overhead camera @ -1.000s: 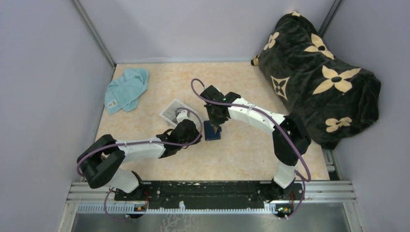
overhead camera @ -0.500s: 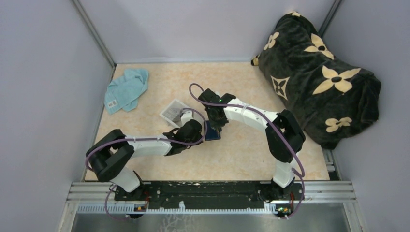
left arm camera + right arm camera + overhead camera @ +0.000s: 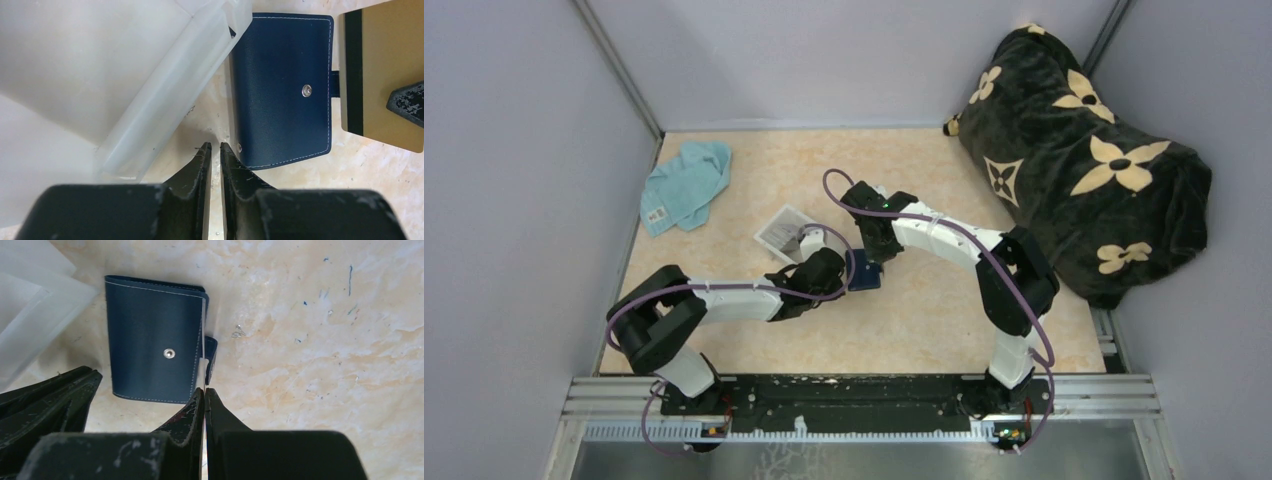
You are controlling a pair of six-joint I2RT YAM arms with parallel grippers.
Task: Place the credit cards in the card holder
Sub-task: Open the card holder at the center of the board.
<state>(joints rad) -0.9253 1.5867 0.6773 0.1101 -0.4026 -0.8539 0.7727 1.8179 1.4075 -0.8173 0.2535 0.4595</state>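
Note:
The card holder [image 3: 282,90] is a navy-blue wallet lying shut on the table, snap side up, also seen in the right wrist view [image 3: 150,355] and from above [image 3: 864,277]. My right gripper [image 3: 205,390] is shut on a gold credit card [image 3: 385,75] with a black stripe, held on edge just beside the wallet's strap side. My left gripper [image 3: 214,146] sits at the wallet's opposite near corner, with one fingertip against it. Its jaws stand a narrow slit apart with nothing between them. From above, both grippers [image 3: 829,268] [image 3: 871,255] flank the wallet.
A clear plastic tray [image 3: 165,100] lies tight against the wallet's left side and shows from above [image 3: 782,232]. A teal cloth [image 3: 686,183] sits at the back left. A large black floral bag [image 3: 1084,160] fills the right side. Walls close in the table.
My left arm has reached rightward, bringing its gripper up to the wallet's near corner. My right gripper shifted slightly over the wallet and still holds the card.

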